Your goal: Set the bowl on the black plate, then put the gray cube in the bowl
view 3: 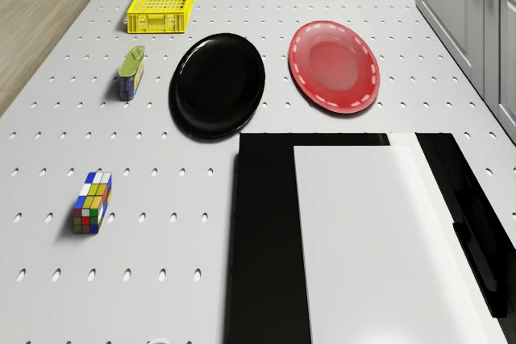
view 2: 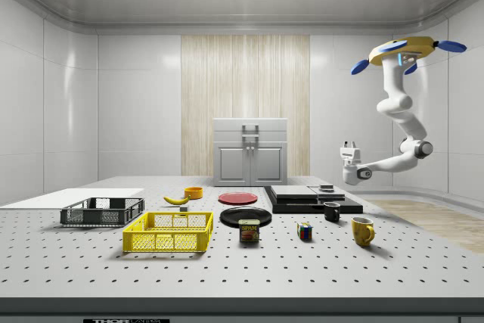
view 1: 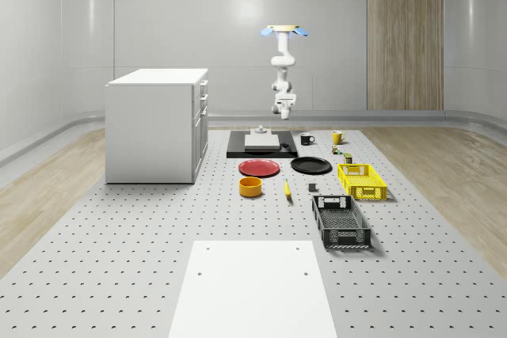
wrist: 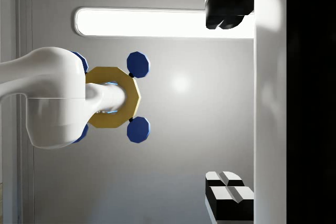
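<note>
The drone (view 2: 407, 49) is hovering beyond the desk's (view 1: 119, 275) far end; its gripper (view 2: 349, 147), pointing upward, is holding nothing, opening unclear. Black plate (view 1: 310, 165) is lying bare, bowl (view 1: 250, 187) is sitting nearby, gray cube (view 1: 312, 187) untouched: nothing done yet.

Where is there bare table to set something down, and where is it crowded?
Free: the black plate carries nothing, and open table lies between the orange bowl and the white sheet. Crowded: the strip by the yellow basket holding the can, puzzle cube and mugs.
</note>
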